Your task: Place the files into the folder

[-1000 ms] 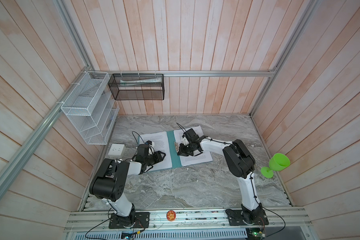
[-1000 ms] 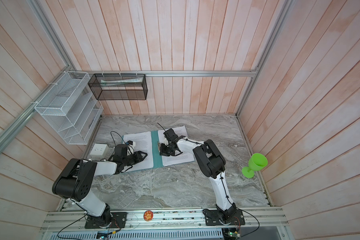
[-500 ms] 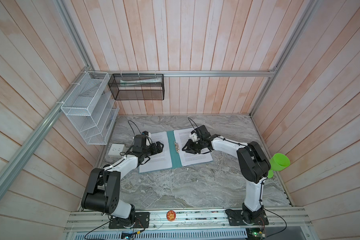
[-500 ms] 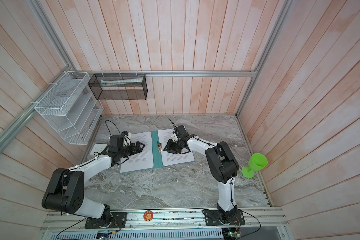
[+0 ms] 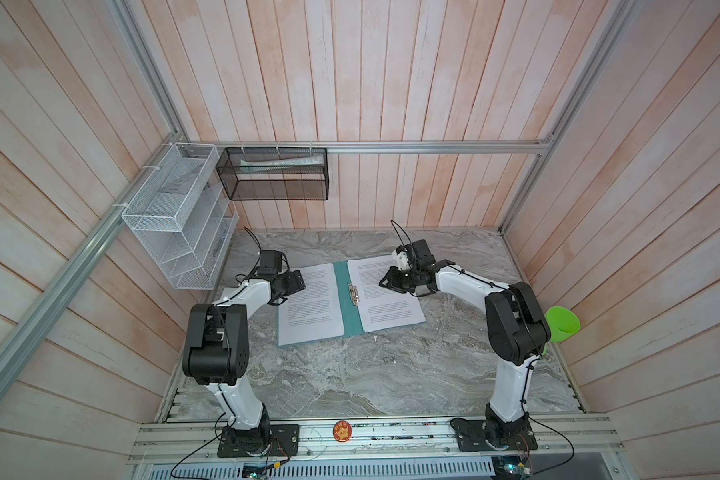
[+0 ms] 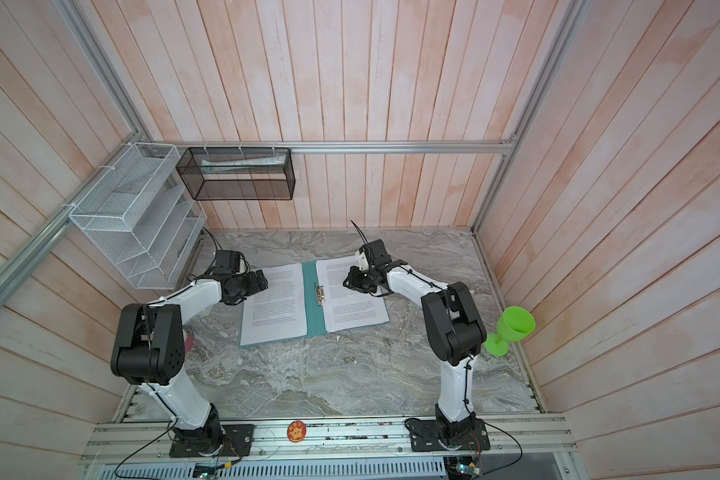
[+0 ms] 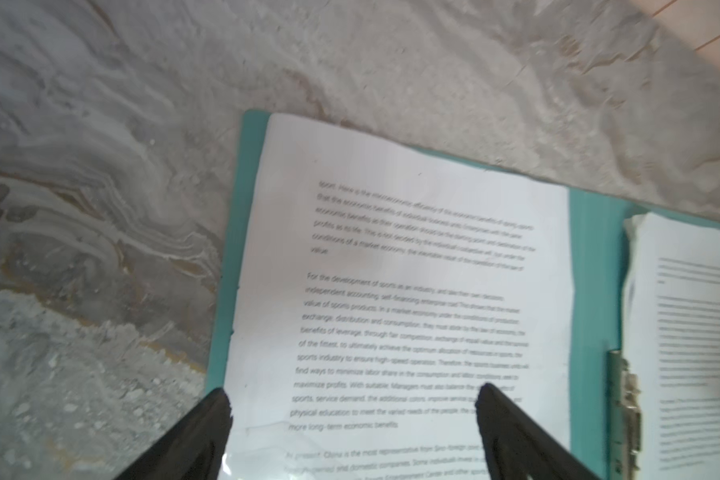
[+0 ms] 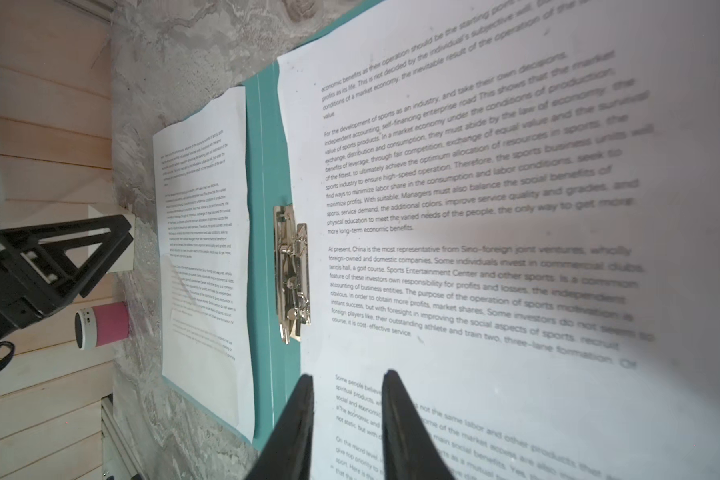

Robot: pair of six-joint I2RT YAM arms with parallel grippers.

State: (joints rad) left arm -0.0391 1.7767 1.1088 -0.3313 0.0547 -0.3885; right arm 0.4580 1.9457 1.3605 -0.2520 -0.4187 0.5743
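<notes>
1. The folder [image 5: 342, 278] lay open and flat on the table [image 5: 350, 374], its spine running from the near side to the far side with a slight tilt; the metal clip [image 5: 353, 293] sat on the spine about midway along.
2. The files were already on it; one left sheet [image 5: 312, 303] rested on the left flap with a teal margin showing past its outer edge, and the right sheets [image 5: 387, 303] rested on the right flap, just beside the clip.
3. The left gripper [image 7: 350, 399] hovered over the outer long edge of the left sheet with its fingers spread wide and nothing between them; one finger sat over the flap's margin, the other over the print.
4. The right gripper [image 8: 347, 378] hovered over the far part of the right sheets, pointing toward the spine; its fingers stood a narrow gap apart, holding nothing.
5. What probably remained was closing the cover; that would turn on the spine as the hinge, which lay between the two grippers; the left flap's free edge lay right under the left fingers, so the left arm looked the nearer one for the lift.
6. Compared with a second before, the right gripper had backed away from the clip, out over its page; the left gripper had moved farther back along its sheet's edge and its fingers had widened; the folder and sheets seemed unmoved.
</notes>
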